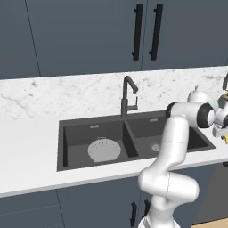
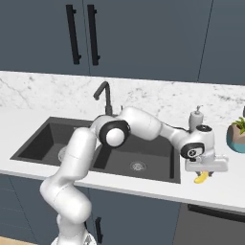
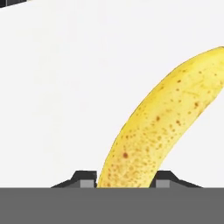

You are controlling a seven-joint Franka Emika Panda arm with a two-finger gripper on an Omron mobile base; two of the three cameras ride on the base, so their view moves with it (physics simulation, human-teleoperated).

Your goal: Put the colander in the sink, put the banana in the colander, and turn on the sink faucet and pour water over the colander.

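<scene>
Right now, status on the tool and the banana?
Tool shut on banana, on counter right of sink. Colander already in left basin. Nothing in the way.

colander: a round light-grey perforated metal colander [image 1: 104, 150] is sitting upright on the floor of the left basin of the sink.
sink: a dark grey rectangular double-basin sink [image 1: 133, 139] is lying sunk in the white counter, its centre divider running front to back.
banana: a small yellow curved banana [image 2: 202, 178] with brown speckles is lying on the counter just right of the sink.
faucet: a tall dark metal faucet [image 1: 128, 95] with an angular hooked spout is standing behind the sink's divider.
</scene>
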